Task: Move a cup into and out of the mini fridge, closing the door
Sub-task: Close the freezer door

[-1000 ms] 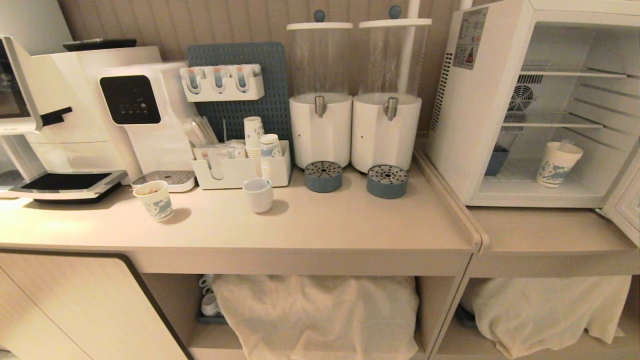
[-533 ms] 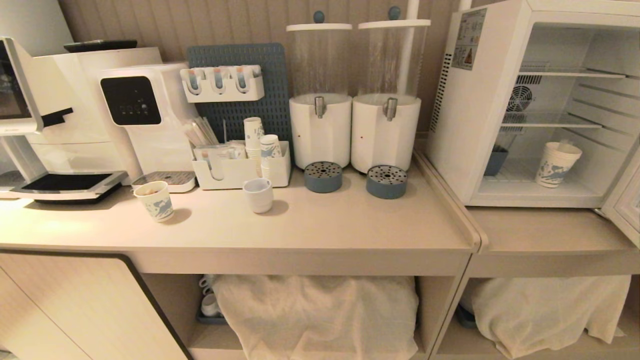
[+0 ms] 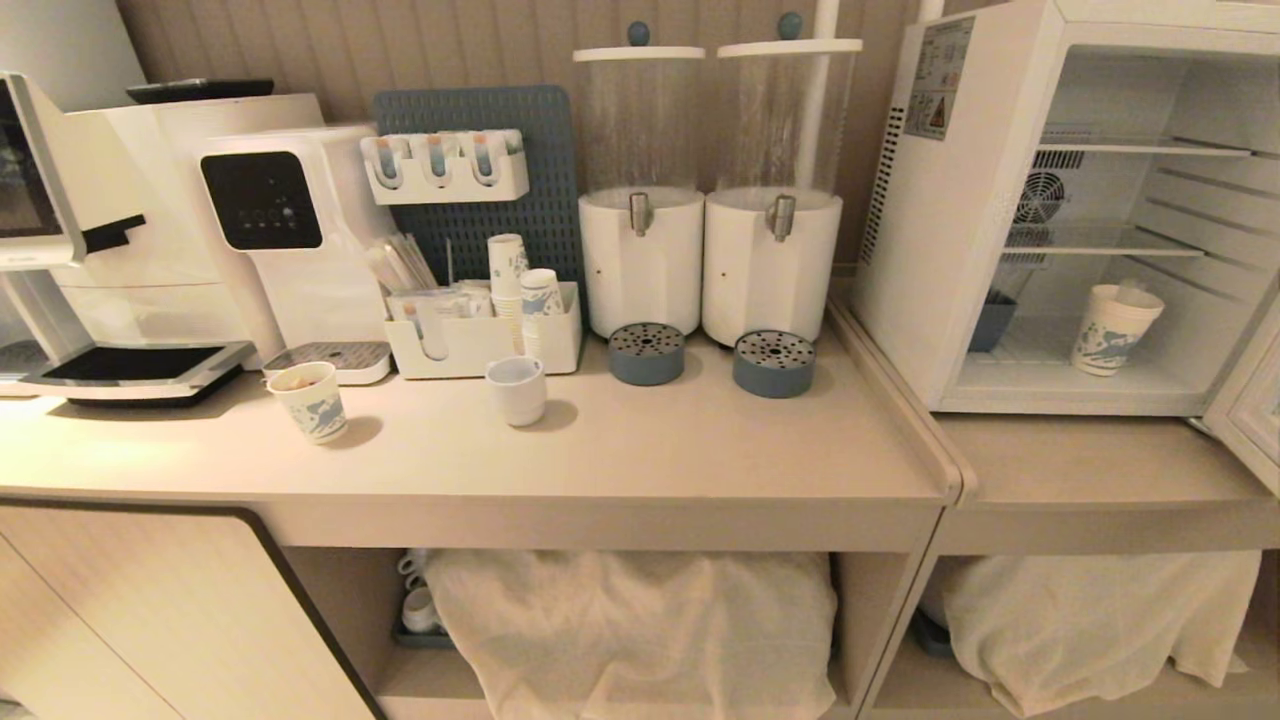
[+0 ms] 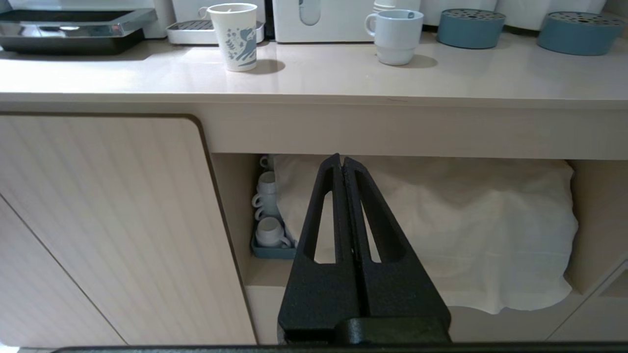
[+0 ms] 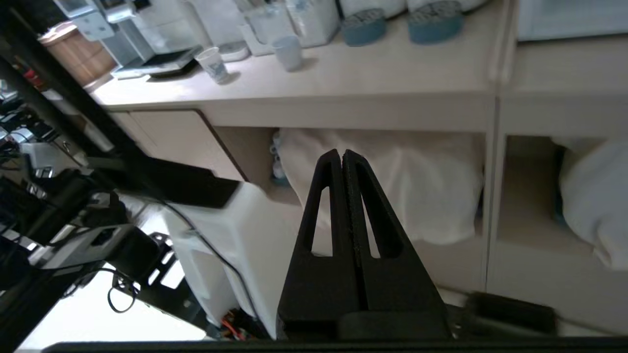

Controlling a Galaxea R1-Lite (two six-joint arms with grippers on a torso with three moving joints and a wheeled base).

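While the door (image 3: 1252, 410) stands swung open at the right edge of the mini fridge (image 3: 960, 200), you can see straight into the cabinet from the head view. Locate the cup (image 3: 1113, 328) inside the mini fridge: it stands upright on the cabinet floor, below the lower wire shelf (image 3: 1100, 238) and toward the right of the interior. A small dark blue container (image 3: 992, 322) sits at the left rear of the same floor, well apart from the cup. The fan (image 3: 1040, 196) is set in the back wall, above the container.

Neither arm appears in the head view. Check the left gripper (image 4: 342, 159) in its wrist view: its two black fingers are pressed flat together with nothing between them, and it points at the open shelf under the counter (image 4: 314, 78), where a white cloth (image 4: 431, 220) covers the contents and small mugs (image 4: 267, 211) sit in a blue tray. Check the right gripper (image 5: 341, 153) likewise: its fingers are also pressed together and hold nothing, and it is below counter height, well to the left of the mini fridge, facing the cloth-covered shelf.

Left of the mini fridge on the counter you will find two drink dispensers (image 3: 705, 190), a white mug (image 3: 517, 390) and a taller paper cup (image 3: 309, 401).
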